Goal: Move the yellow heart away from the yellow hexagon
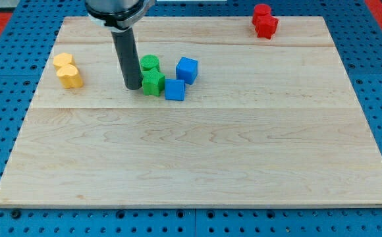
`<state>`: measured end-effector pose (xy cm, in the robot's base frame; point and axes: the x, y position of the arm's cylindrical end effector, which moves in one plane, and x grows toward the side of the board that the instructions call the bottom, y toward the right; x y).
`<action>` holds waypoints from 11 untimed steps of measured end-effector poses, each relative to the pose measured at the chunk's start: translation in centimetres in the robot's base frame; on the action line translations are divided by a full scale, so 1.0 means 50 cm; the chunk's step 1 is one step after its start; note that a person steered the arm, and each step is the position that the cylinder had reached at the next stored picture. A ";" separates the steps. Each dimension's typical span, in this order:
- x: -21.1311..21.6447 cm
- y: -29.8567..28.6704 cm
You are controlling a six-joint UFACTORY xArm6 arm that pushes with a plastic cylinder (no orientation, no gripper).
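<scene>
Two yellow blocks touch each other at the board's left. The upper one looks like the yellow hexagon (63, 60). The lower one looks like the yellow heart (70, 77), though the shapes are hard to make out. My tip (132, 87) rests on the board to the right of them, about a hundred pixels from the heart. It stands just left of a green star-like block (154, 83), close to it or touching it.
A green round block (150, 63) sits above the green star. Two blue blocks, a cube (187, 70) and a second one (174, 89), lie right of the green ones. Two red blocks (265, 22) sit at the top right edge of the wooden board (197, 164).
</scene>
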<state>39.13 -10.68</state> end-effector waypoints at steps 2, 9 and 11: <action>0.054 -0.396; 0.020 -0.103; -0.058 -0.396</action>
